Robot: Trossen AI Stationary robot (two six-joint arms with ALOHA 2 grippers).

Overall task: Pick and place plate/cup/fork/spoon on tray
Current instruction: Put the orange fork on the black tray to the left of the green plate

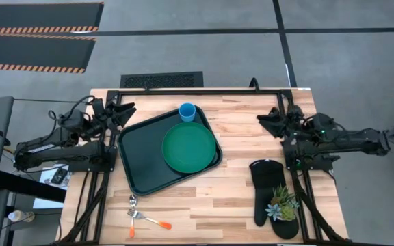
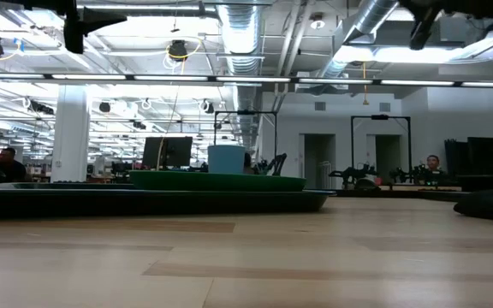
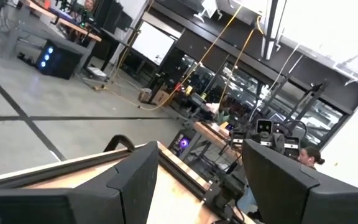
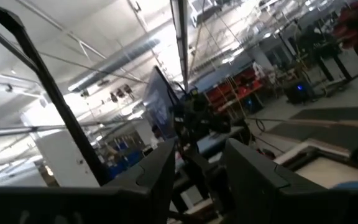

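Nearest the camera, the fork (image 1: 150,220) and spoon (image 1: 132,214) are lying on the worktop (image 1: 238,130) just off the tray (image 1: 139,154), evidently awaiting pickup. On the tray, the plate (image 1: 189,147) is sitting with the cup (image 1: 187,112) beside it. The left end effector (image 1: 120,113) is waiting beside the tray and the right end effector is moving, both with fingers apart.

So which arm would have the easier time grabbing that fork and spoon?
Probably the left. The orange-handled fork and slim silver spoon lie at the table's near-left edge, on the left gripper's side. The right gripper is moving on the other side of the dark rectangular tray, farther away.
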